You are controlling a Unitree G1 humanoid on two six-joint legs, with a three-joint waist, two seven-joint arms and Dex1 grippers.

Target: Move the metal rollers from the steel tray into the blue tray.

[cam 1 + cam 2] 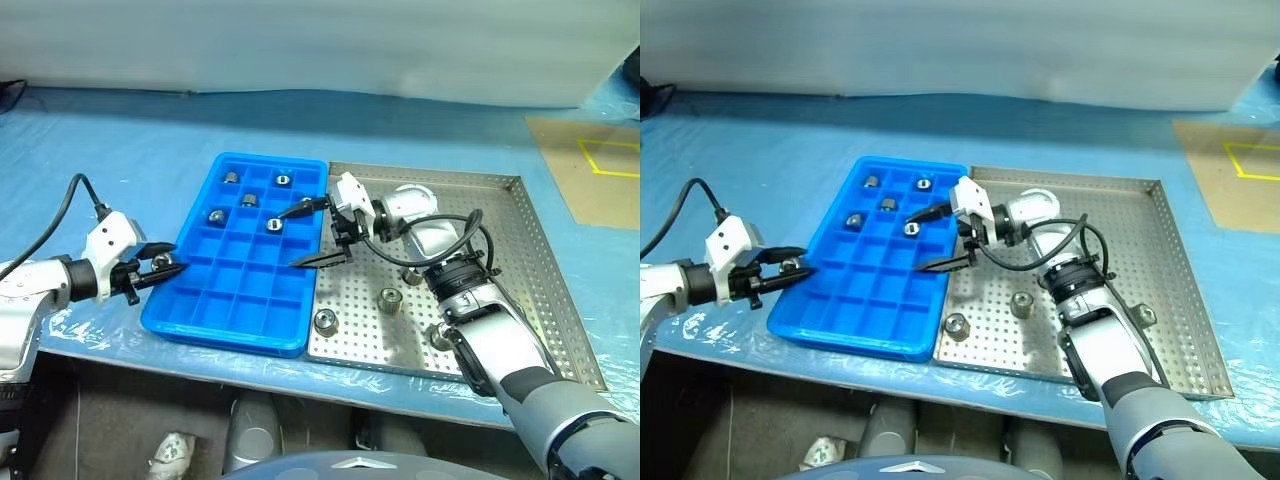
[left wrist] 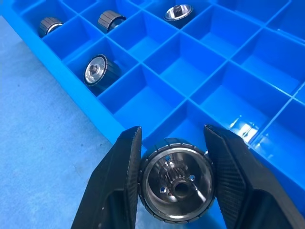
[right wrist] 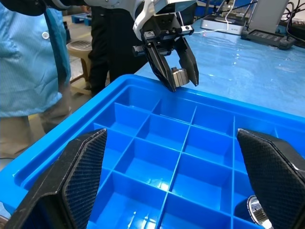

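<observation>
Right tool [image 1: 312, 233] spans blue tray [image 1: 200, 318] right rim; near compartments free, far rows hold rollers [image 1: 249, 200].

The worktop is viewed from above and behind by the head stereo pair, while the blue tray [image 1: 240, 262], shared by all views, is viewed closely along each gripper's fingers by both wrist cameras.

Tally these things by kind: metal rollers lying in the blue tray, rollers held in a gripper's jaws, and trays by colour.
Metal rollers in the blue tray: 6
Held roller, in the left gripper: 1
Blue tray: 1
Steel tray: 1
Total: 9
</observation>
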